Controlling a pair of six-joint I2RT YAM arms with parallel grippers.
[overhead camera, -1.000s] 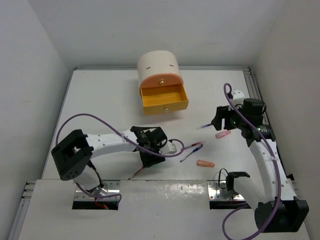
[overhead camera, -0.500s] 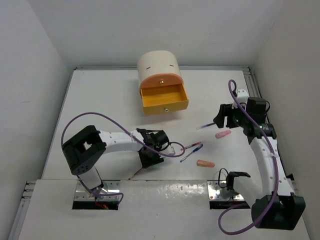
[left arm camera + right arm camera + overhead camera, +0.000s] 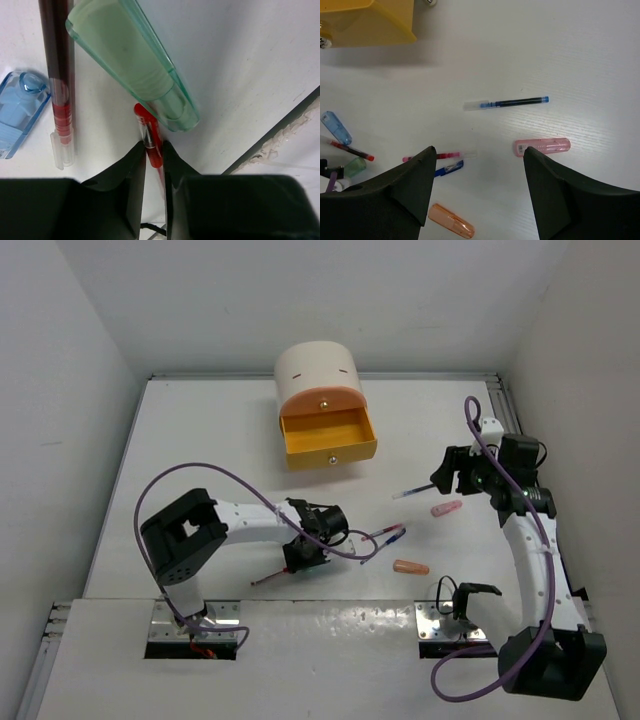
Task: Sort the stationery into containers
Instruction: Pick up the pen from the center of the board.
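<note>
- Since the earlier frame, the left gripper has lowered and turned, and the red pen [image 3: 268,579] in its grasp now lies flatter along the desk [image 3: 200,440], near the front edge.
- Left fingers [image 3: 139,165]: almost closed, pinching the red pen close to one end. A green capsule [image 3: 135,65] lies just beside that end, with a second red pen [image 3: 57,75] and a blue capsule [image 3: 17,107] to its side.
- Orange-yellow drawer [image 3: 328,435]: pulled open from the cream cabinet [image 3: 315,368] at the far side.
- Right fingers [image 3: 420,172]: spread wide and holding nothing, above a blue pen [image 3: 507,103] and a pink capsule [image 3: 542,147]. An orange capsule [image 3: 451,220] lies apart.
</note>
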